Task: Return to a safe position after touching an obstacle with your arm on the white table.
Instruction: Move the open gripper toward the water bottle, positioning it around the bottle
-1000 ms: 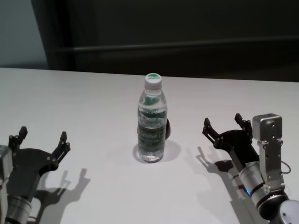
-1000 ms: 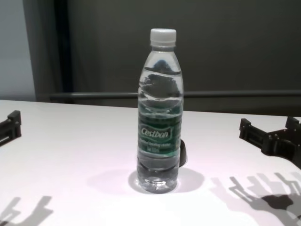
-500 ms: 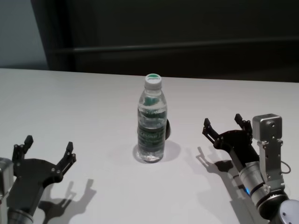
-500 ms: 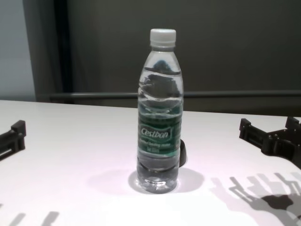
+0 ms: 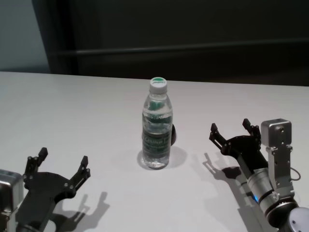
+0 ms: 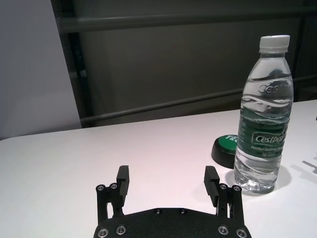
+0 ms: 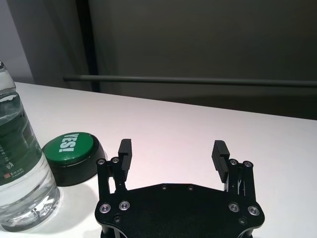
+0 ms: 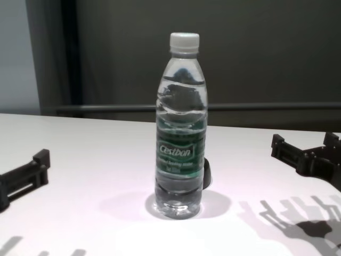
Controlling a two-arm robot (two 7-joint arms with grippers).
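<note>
The obstacle, a clear water bottle with a white cap and green "Cestbon" label, stands upright mid-way across the white table. My left gripper hovers low at the near left, open and empty, well apart from the bottle. At the near right my right gripper is also open and empty, clear of the bottle. Neither arm touches it.
A small dark round lump with a green top sits just behind the bottle on its right side. A dark wall with a horizontal rail runs behind the table's far edge.
My left gripper has shifted rightward, toward the middle, and closer to the table's near edge, still open. The right arm and the bottle have stayed put.
</note>
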